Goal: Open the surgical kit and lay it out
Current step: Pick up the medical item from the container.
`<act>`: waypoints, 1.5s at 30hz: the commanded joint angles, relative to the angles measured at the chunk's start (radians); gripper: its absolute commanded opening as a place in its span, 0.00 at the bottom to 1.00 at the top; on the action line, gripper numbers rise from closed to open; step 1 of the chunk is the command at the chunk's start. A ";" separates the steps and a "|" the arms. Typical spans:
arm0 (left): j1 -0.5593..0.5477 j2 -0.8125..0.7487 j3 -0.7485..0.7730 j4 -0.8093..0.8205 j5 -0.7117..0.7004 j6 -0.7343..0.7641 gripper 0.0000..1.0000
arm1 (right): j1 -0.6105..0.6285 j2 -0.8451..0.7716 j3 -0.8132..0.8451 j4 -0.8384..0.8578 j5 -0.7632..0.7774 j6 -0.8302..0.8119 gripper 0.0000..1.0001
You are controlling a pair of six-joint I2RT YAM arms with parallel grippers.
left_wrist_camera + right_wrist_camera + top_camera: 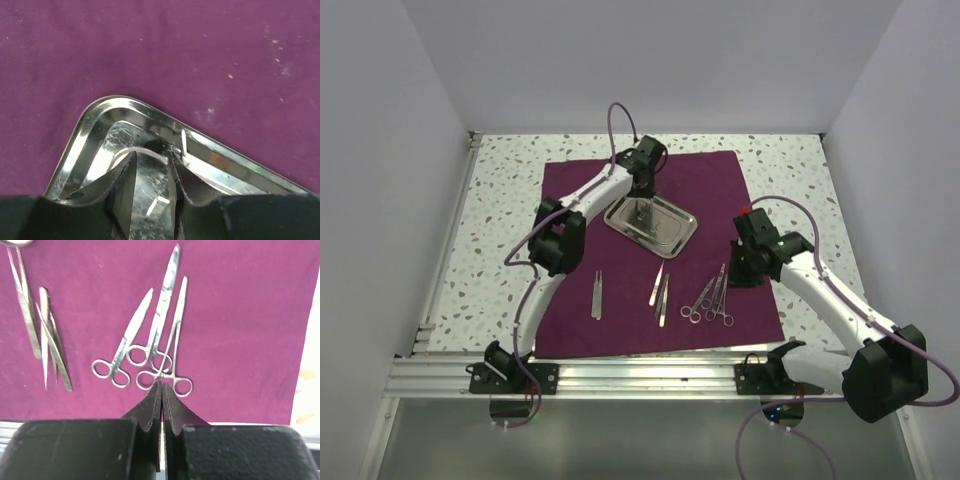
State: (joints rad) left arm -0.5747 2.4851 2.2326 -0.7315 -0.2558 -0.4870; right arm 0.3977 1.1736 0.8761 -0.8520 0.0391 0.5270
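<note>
We took this for a robotics lab cell, not a home or a clinic. Plain white walls (380, 150) closed off the left, back and right of the frame around a speckled tabletop (500, 200). Along the bottom edge ran an aluminium rail (640, 375), with the left arm (590, 190) and right arm (820, 285) bolted to it and purple cables (620, 115) looping off them. At centre, a maroon cloth (720, 180) bore a steel tray (665, 228), tweezers (660, 290) and ring-handled forceps (710, 298).
</note>
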 commanded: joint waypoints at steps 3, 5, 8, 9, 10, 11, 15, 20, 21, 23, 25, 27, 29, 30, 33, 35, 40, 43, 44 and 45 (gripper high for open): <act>0.007 0.023 -0.013 0.069 0.041 0.001 0.33 | -0.002 -0.029 -0.017 -0.028 0.010 0.027 0.00; 0.001 0.020 -0.025 0.087 0.056 0.005 0.33 | -0.002 -0.019 -0.016 -0.028 0.008 0.024 0.00; -0.007 -0.008 -0.060 0.124 0.064 0.008 0.33 | -0.006 -0.002 -0.008 -0.021 0.002 0.013 0.00; -0.010 -0.023 -0.077 0.136 0.066 0.008 0.33 | -0.003 0.000 -0.005 -0.021 0.007 0.010 0.00; -0.011 -0.028 -0.083 0.151 0.069 0.008 0.32 | -0.003 0.003 -0.003 -0.019 0.007 0.007 0.00; -0.013 -0.029 -0.083 0.152 0.070 0.008 0.33 | -0.003 0.004 -0.002 -0.019 0.010 0.005 0.00; -0.017 -0.020 -0.070 0.147 0.073 0.005 0.32 | -0.003 0.001 -0.003 -0.022 0.010 0.007 0.00; -0.028 -0.037 -0.091 0.148 0.049 0.001 0.30 | -0.003 -0.018 -0.015 -0.021 0.007 0.014 0.00; -0.030 -0.058 -0.114 0.159 0.046 0.002 0.30 | -0.003 -0.019 -0.015 -0.021 0.005 0.014 0.00; -0.034 -0.080 -0.131 0.184 0.035 0.007 0.30 | -0.005 -0.019 -0.015 -0.021 0.004 0.014 0.00; -0.034 -0.095 -0.131 0.187 0.024 0.007 0.29 | -0.003 -0.015 -0.015 -0.019 0.004 0.013 0.00; -0.036 -0.112 -0.133 0.193 0.023 0.007 0.29 | -0.002 -0.014 -0.017 -0.019 0.002 0.011 0.00; -0.036 -0.120 -0.130 0.192 0.020 0.008 0.29 | -0.003 -0.014 -0.017 -0.018 0.001 0.011 0.00; -0.037 -0.121 -0.129 0.192 0.021 0.008 0.29 | -0.003 -0.014 -0.017 -0.016 -0.002 0.010 0.00; -0.040 -0.127 -0.136 0.195 0.023 0.007 0.29 | -0.003 -0.014 -0.019 -0.015 -0.002 0.010 0.00; -0.045 -0.130 -0.134 0.195 0.023 0.005 0.29 | -0.002 -0.014 -0.019 -0.015 -0.005 0.008 0.00; -0.053 -0.114 -0.137 0.198 0.041 0.007 0.29 | -0.003 -0.012 -0.019 -0.015 -0.007 0.007 0.00; -0.057 -0.092 -0.136 0.190 0.058 0.008 0.29 | -0.002 -0.015 -0.019 -0.015 -0.007 0.008 0.00; -0.057 -0.077 -0.131 0.187 0.062 0.008 0.29 | -0.003 -0.015 -0.019 -0.015 -0.007 0.008 0.00; -0.059 -0.066 -0.126 0.175 0.062 0.010 0.29 | -0.003 -0.014 -0.020 -0.015 -0.005 0.008 0.00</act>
State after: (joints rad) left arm -0.6239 2.4260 2.0960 -0.5694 -0.2073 -0.4858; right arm 0.3977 1.1767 0.8589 -0.8715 0.0349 0.5381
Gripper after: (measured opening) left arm 0.291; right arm 0.010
